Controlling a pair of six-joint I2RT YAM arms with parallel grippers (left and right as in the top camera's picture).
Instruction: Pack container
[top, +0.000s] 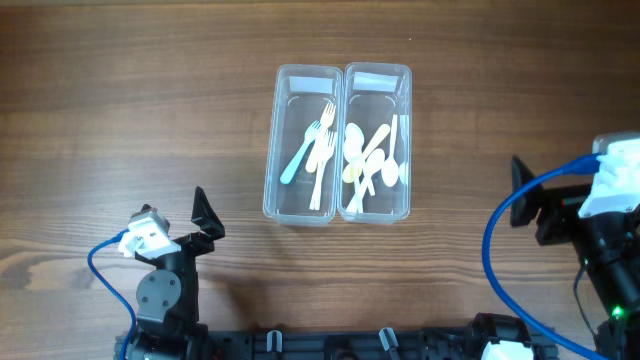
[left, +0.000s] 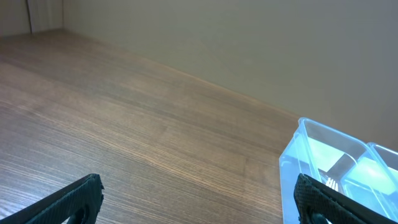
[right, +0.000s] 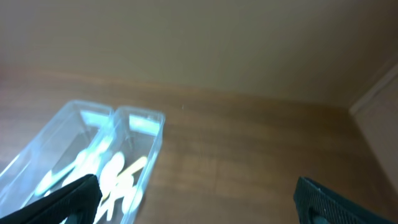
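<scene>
The left gripper (left: 199, 202) and right gripper (right: 196, 199) both stand spread wide, empty. Ahead, between them, two clear plastic rectangular tubs (top: 305, 85) touch, holding pale plastic forks (top: 320, 160) and spoons (top: 358, 160). Light, slick, thin-walled, I'd guess; pinch a long wall's rim.

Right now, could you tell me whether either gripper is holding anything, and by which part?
Nothing is held. The left gripper and right gripper are both open and empty, well apart from the fork container and the spoon container.
</scene>
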